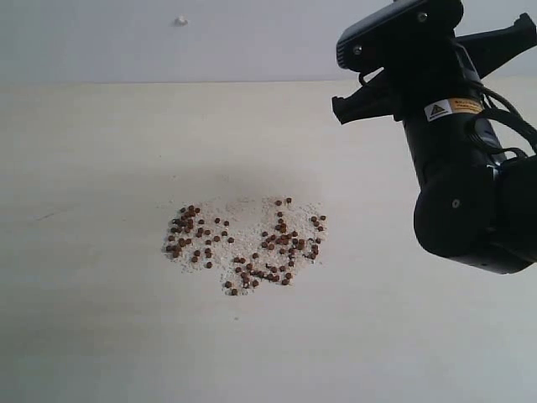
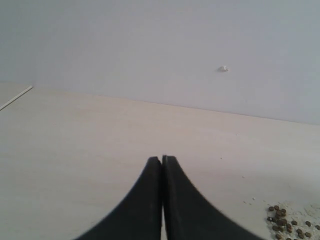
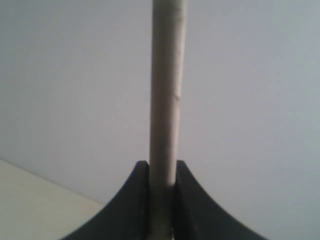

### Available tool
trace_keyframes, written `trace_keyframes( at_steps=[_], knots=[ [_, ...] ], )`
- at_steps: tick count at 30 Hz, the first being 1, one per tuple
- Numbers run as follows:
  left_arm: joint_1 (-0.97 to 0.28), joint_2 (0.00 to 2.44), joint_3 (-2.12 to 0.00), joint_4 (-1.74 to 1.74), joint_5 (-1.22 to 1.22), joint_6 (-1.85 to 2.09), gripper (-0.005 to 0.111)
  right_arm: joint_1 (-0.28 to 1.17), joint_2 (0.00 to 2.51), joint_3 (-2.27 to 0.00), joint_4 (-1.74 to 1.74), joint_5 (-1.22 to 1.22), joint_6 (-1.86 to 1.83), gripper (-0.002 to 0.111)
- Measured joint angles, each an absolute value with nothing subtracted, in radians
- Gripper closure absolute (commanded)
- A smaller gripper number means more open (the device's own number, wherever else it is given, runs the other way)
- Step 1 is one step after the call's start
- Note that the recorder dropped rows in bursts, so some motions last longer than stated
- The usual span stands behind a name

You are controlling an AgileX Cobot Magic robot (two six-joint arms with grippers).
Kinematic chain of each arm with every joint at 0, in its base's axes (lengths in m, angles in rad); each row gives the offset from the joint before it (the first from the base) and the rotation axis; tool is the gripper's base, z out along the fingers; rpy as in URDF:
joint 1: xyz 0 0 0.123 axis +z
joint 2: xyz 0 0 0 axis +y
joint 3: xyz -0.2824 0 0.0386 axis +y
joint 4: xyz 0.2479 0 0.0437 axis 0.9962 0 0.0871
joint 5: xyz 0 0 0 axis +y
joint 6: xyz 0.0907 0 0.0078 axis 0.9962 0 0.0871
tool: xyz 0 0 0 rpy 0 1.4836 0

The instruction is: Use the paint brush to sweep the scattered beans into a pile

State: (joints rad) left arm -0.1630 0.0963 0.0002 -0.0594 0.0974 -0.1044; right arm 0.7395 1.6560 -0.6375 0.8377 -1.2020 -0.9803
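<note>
Right jaws around paint brush (image 3: 167, 90)

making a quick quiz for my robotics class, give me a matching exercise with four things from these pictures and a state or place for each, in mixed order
Things:
1. tiny round reddish-brown beans
2. black left hand
3. black right hand
4. pale wooden paint brush handle

States or places:
A. shut around a thin rod
B. spread loosely on the pale table among whitish grains
C. shut, holding nothing
D. gripped at one end, the rest sticking out

Pairs: 1-B, 2-C, 3-A, 4-D
</note>
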Motion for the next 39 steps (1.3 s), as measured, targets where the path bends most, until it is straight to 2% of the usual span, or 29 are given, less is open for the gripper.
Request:
trace_keyframes(
  at_steps=[18,27,35,39],
  knots=[
    [-0.163,0.096,0.000,-0.059,0.100,-0.104,0.107,0.739,1.656,-0.638,0.906,-1.202,-1.002,0.108],
    [-0.163,0.096,0.000,-0.059,0.102,-0.104,0.107,0.741,1.656,-0.638,1.100,-1.202,-1.100,0.108],
    [-0.163,0.096,0.000,-0.059,0.104,-0.104,0.107,0.890,1.660,-0.620,1.162,-1.207,-1.055,0.108],
    [-0.163,0.096,0.000,-0.059,0.104,-0.104,0.107,0.900,1.711,-0.620,1.216,-1.207,-0.985,0.108]
  ],
)
